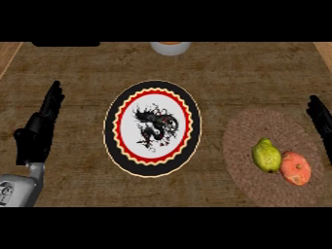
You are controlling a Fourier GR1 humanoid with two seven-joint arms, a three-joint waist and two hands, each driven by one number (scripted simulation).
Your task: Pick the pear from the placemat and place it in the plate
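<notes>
A yellow-green pear [266, 155] lies on a round brown woven placemat [262, 126] at the right of the counter. At the centre lies a plate [113, 126] with a black rim, a red zigzag ring and a black dragon on white; nothing is on it. My left hand [39, 129] is open at the left edge, fingers straight and pointing up, well left of the plate. Near the right edge my right hand [330, 133] is open too, fingers up, just right of the placemat and apart from the pear.
An orange-red fruit [295, 168] touches the pear's right side on the placemat. A white cup [171, 47] stands at the counter's far edge, and a dark object [66, 44] sits at the far left. Lighter wooden strips run along both sides.
</notes>
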